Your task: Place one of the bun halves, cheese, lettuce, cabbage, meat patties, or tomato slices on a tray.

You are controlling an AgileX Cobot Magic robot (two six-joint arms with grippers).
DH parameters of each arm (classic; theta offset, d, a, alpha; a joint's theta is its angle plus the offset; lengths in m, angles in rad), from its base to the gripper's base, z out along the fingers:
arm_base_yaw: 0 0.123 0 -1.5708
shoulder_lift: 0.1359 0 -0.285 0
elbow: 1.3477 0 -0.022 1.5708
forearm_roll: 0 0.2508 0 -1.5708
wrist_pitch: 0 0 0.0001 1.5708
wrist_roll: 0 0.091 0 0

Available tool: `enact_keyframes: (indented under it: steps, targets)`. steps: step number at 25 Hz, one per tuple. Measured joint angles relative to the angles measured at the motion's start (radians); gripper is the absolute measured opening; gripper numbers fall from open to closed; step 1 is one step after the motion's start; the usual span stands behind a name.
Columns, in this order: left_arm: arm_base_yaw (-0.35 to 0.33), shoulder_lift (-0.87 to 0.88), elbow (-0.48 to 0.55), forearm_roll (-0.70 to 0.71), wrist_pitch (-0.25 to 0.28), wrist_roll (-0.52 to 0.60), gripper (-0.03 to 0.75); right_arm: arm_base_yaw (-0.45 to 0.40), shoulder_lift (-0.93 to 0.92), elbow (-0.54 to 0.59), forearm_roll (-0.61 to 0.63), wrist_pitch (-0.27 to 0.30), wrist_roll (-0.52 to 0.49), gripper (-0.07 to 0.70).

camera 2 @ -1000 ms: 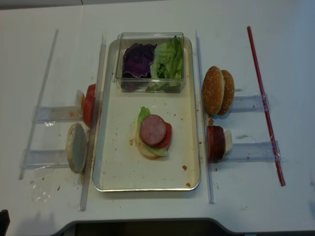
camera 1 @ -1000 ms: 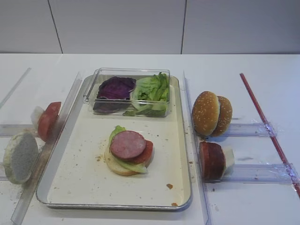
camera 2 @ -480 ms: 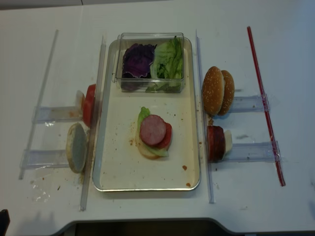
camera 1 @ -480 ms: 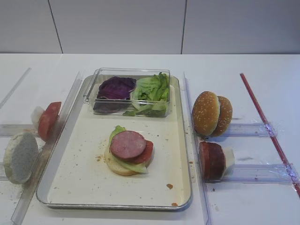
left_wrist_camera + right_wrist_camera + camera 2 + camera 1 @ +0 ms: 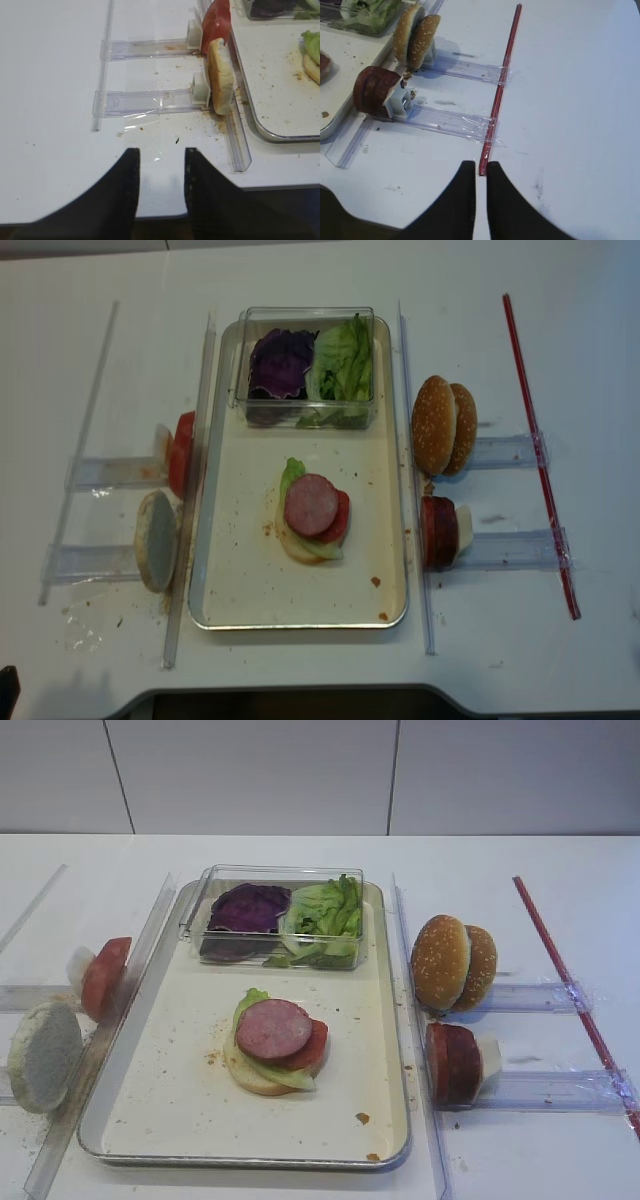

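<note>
On the tray (image 5: 150,1020) stands a stack: a pale bun half (image 5: 250,1078), lettuce (image 5: 250,1000), a tomato slice (image 5: 314,1045) and a meat patty (image 5: 272,1028) on top. Cabbage (image 5: 247,907) and more lettuce (image 5: 325,910) fill a clear box. Left of the tray a tomato slice (image 5: 216,22) and a pale bun half (image 5: 220,75) stand on edge. On the right stand sesame bun halves (image 5: 415,37) and meat patties (image 5: 372,90). Cheese is out of view. My left gripper (image 5: 161,155) is open and empty at the table's front edge. My right gripper (image 5: 481,167) is shut on nothing, above the table.
The clear box (image 5: 272,915) sits at the tray's far end. Clear plastic racks (image 5: 150,97) and long rails (image 5: 415,1020) flank the tray. A red strip (image 5: 500,85) runs along the far right, ending just beyond my right fingertips. Crumbs dot the tray floor.
</note>
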Motion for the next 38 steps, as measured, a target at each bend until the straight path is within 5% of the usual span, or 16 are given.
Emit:
enact_keyframes:
  steps: [38]
  targets:
    - [0.0, 0.0, 0.0, 0.0, 0.0, 0.0, 0.215, 0.0, 0.0, 0.007, 0.002, 0.002, 0.0, 0.047]
